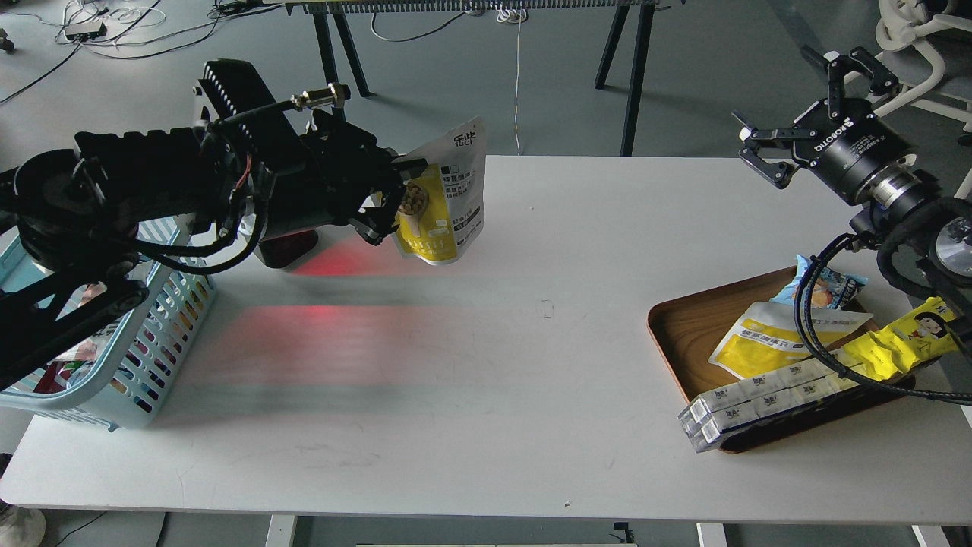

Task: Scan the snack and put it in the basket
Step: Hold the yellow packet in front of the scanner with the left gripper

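While the left gripper [389, 199] hung above the far-left part of the white bench [486, 342], it was clamped on the flat snack pouch with the white top, yellow lower half and scoop-of-nuts picture [443, 199], pinching its left edge so the pouch dangled upright in the air, clear of the bench top. Red light glowed on the bench [326, 262] just below and to the left of the pouch, with a second, fainter red band nearer the front. Down at the left edge sat the light blue slotted plastic basket [163, 334], partly hidden behind the black left arm, with some colourful packets showing inside it. Over on the right, the right gripper [801, 114] was held high above the far-right corner of the bench, its two fingers spread wide apart and holding nothing. Below it rested the brown wooden tray [687, 327], carrying a yellow-and-white pouch [767, 338], a blue snack packet [824, 287], a yellow wrapper with a cartoon girl [907, 334] and a pair of long white boxes [759, 399] leaning over the tray's front rim.
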Robot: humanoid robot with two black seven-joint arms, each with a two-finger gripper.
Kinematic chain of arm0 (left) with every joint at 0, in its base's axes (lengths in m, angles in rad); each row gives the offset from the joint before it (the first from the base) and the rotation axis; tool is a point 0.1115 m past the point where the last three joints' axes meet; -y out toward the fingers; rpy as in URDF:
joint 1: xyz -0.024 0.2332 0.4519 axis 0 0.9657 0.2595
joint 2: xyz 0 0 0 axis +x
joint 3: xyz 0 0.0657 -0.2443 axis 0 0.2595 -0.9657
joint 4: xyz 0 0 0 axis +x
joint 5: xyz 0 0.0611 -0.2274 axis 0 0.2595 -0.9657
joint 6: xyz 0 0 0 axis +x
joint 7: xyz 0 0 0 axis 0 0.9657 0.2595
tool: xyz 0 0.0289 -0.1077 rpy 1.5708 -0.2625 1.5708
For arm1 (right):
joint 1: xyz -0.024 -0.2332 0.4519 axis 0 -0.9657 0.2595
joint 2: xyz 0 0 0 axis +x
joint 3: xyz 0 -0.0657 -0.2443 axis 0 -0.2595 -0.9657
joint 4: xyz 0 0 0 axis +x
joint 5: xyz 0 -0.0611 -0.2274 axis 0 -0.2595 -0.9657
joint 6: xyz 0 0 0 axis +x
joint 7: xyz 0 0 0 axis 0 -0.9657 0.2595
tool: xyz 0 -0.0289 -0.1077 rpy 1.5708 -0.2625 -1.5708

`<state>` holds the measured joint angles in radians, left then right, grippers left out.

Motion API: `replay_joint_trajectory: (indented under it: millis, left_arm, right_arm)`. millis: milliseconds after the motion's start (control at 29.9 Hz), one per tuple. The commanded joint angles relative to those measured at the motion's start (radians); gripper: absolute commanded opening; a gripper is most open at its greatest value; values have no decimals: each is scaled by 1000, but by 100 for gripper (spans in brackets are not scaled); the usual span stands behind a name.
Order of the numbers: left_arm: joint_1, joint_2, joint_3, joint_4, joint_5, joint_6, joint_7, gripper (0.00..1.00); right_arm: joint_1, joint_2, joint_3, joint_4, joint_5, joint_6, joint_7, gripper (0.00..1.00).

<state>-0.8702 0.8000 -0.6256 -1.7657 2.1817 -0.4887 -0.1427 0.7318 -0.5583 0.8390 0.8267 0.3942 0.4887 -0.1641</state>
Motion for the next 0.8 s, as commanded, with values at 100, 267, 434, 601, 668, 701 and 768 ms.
replay_joint_trajectory:
  millis: [100,267,434,601,668,701,768]
  left_arm:
    - [-4,-1,59,0,0,0,8,0]
    - [5,34,110,0,0,0,14,0]
    - [8,67,133,0,0,0,15,0]
    - [16,85,141,0,0,0,15,0]
    - [20,88,141,0,0,0,15,0]
    - [22,91,141,0,0,0,15,0]
    - [25,99,141,0,0,0,15,0]
  right_arm:
    - [0,0,0,0,0,0,0,97]
    - [0,0,0,0,0,0,0,97]
    - [0,3,0,0,0,0,0,97]
    - [0,6,0,2,0,0,0,97]
    - [0,6,0,0,0,0,0,97]
    - [0,6,0,0,0,0,0,97]
    - [0,4,0,0,0,0,0,97]
